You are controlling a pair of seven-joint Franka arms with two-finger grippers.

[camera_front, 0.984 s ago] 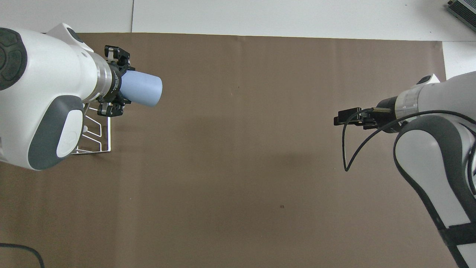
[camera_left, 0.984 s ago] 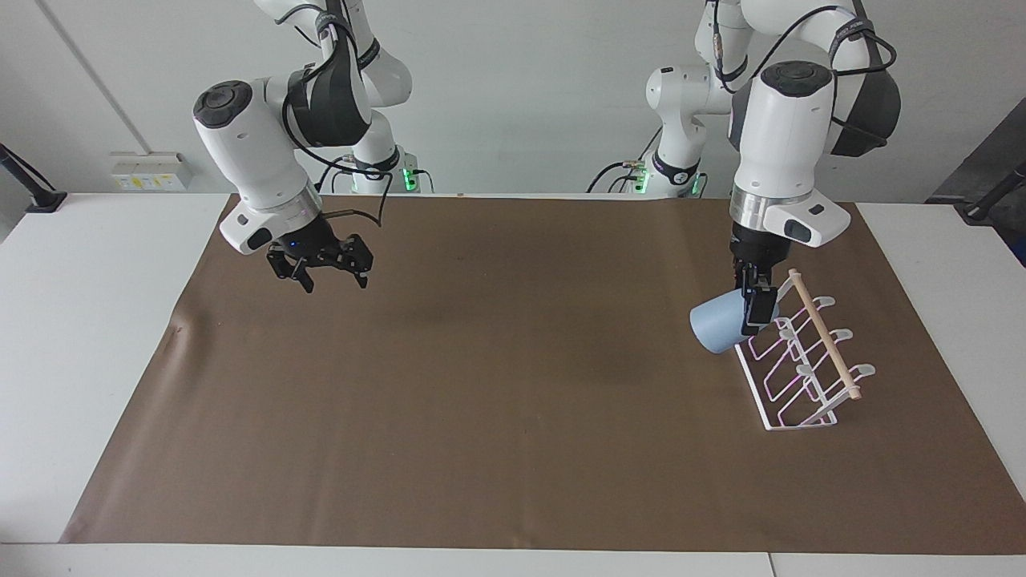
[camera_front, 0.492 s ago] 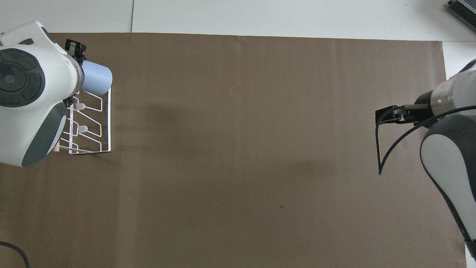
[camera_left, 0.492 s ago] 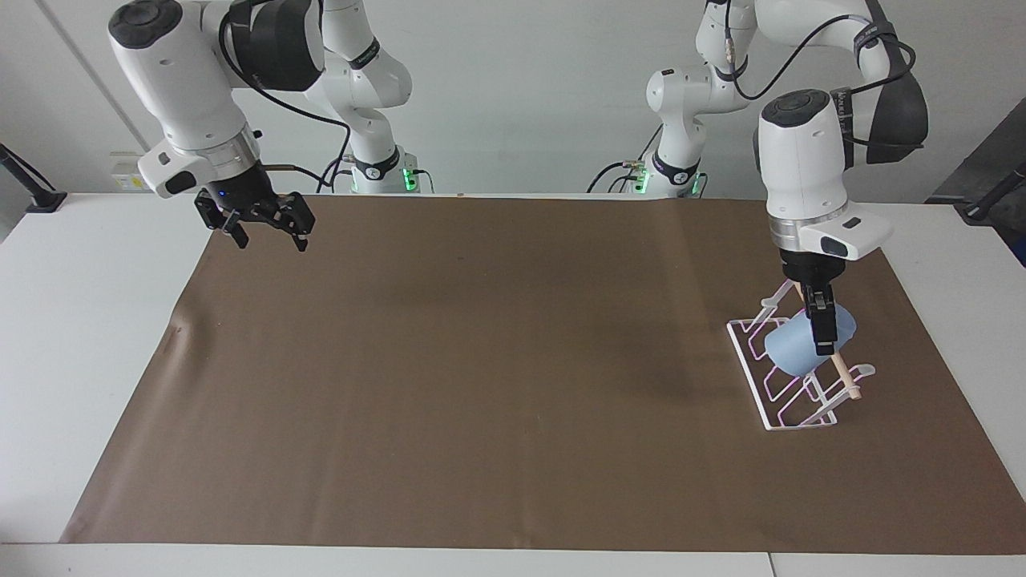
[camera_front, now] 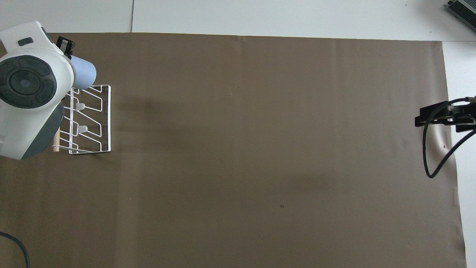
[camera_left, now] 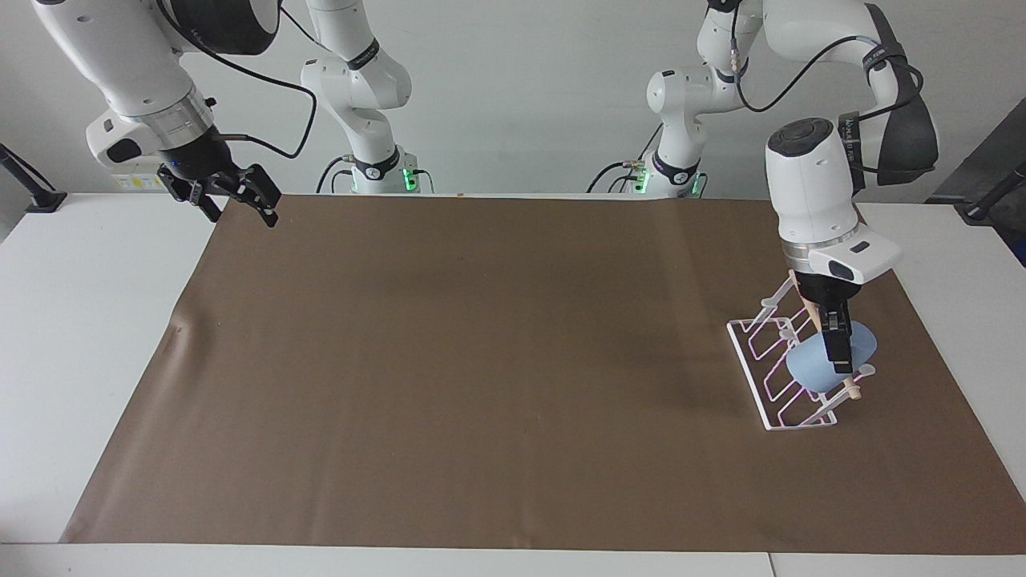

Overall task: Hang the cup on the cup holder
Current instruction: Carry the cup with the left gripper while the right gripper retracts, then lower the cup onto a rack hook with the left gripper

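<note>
left gripper [camera_left: 838, 353] clamps one cup [camera_left: 813, 370] over one rack [camera_left: 769, 401] by the mat's [camera_left: 481, 361] edge; right gripper [camera_left: 232, 196], fingers apart, waits over another edge; mid-mat open.

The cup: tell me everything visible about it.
The cup is a small light-blue tumbler without a handle, smooth and matte, like plastic. It is tipped on its side, clamped in the left gripper over the end of the cup holder farthest from the robots, by the wooden rod. Whether it is already seated on a prong cannot be told.
</note>
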